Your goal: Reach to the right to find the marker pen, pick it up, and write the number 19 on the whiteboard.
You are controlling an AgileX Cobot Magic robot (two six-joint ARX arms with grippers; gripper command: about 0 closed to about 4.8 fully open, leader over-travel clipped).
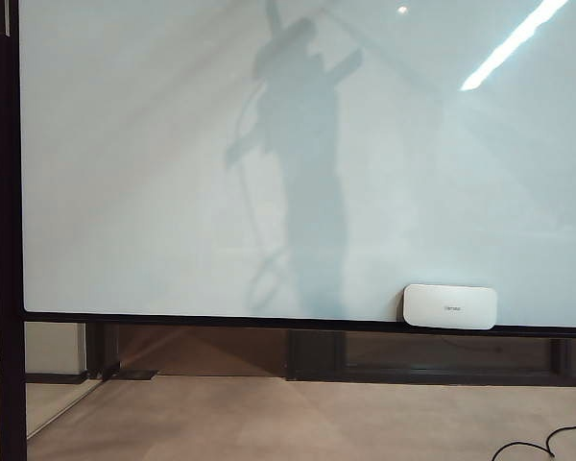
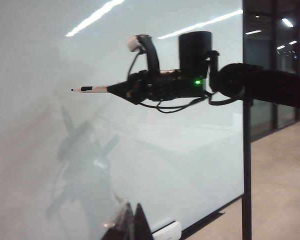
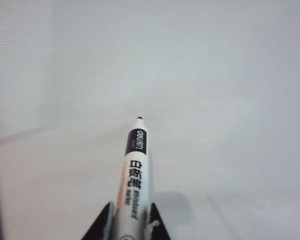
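The whiteboard [image 1: 154, 144] fills the exterior view, with only an arm's shadow on it; neither gripper shows there. In the left wrist view my right gripper [image 2: 112, 89] reaches level toward the whiteboard [image 2: 190, 150], shut on the marker pen [image 2: 90, 89], whose black tip stands a little off the surface. The right wrist view shows the white marker pen [image 3: 132, 175] clamped between the right gripper's [image 3: 131, 215] fingers, tip toward the whiteboard [image 3: 215, 75]. My left gripper [image 2: 132, 222] hangs back near the board's lower edge, fingers together, holding nothing. The number 19 is not in view.
A white eraser [image 1: 450, 305] rests on the board's bottom ledge at the right and shows again as the eraser [image 2: 167, 232] in the left wrist view. Black frame posts [image 1: 5, 240] [image 2: 246, 150] edge the board. A black cable [image 1: 547, 442] lies on the floor.
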